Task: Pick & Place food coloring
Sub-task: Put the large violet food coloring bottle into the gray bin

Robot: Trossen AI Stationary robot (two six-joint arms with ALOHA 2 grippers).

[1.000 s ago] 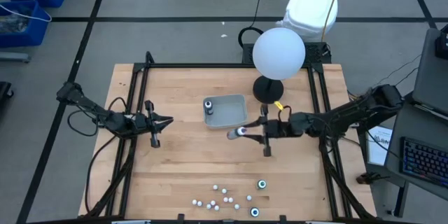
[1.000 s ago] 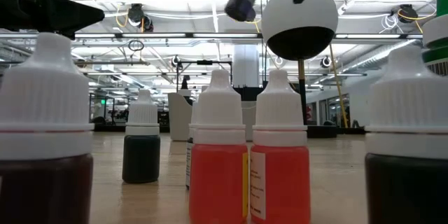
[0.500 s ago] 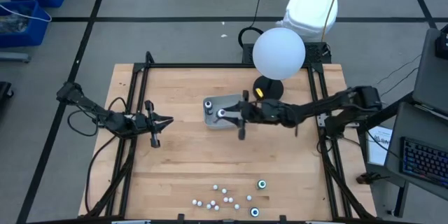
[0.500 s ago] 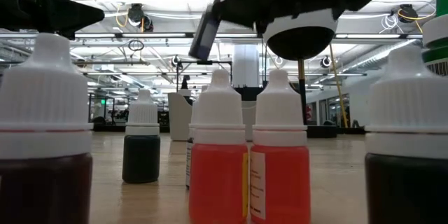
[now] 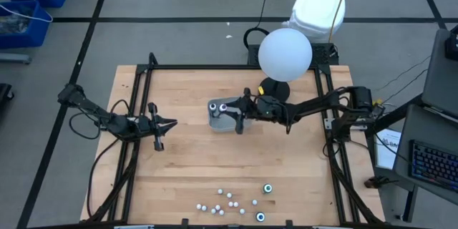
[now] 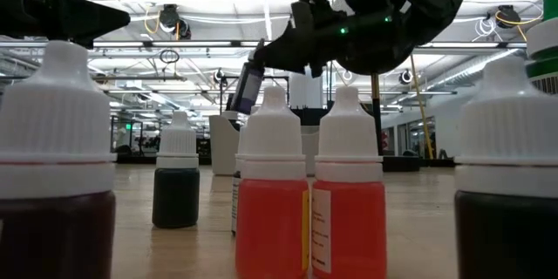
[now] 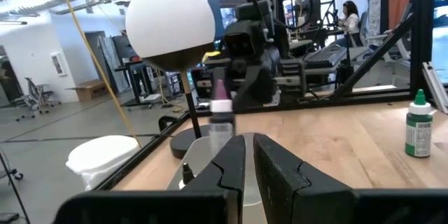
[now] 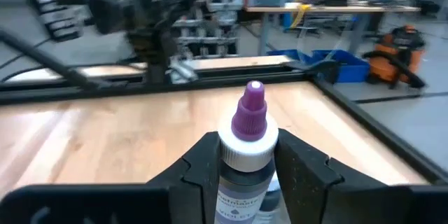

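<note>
- Over the grey rectangular plastic tray (image 5: 242,105) near the middle of the wooden tabletop (image 5: 193,164), the right gripper (image 5: 230,107) reaches in from the right side, its fingers (image 8: 203,155) clamped on the body of a small dark food coloring bottle with a purple pointed tip (image 8: 246,147).
- Seen from table height, that bottle (image 6: 248,87) hangs tilted in the air, clear of the wood, under the dark right arm.
- Inside the tray, at its left end, stands another small dark bottle with a pale top (image 5: 213,106).
- Behind the tray stands a large white globe on a black stand (image 5: 284,54).
- Along the near edge of the tabletop lies a loose cluster of tiny white-capped bottles (image 5: 222,202), with two dark bottles with teal-ringed tops (image 5: 267,187) just to their right.
- Close to the low camera, two of these show red liquid under white ribbed caps (image 6: 309,200), and a dark one stands a little farther back (image 6: 177,179).
- At the left side of the tabletop the left gripper (image 5: 172,122) waits well apart from the tray, pointing toward it, its fingers (image 7: 231,164) drawn narrow with only a slim gap and nothing between them.
</note>
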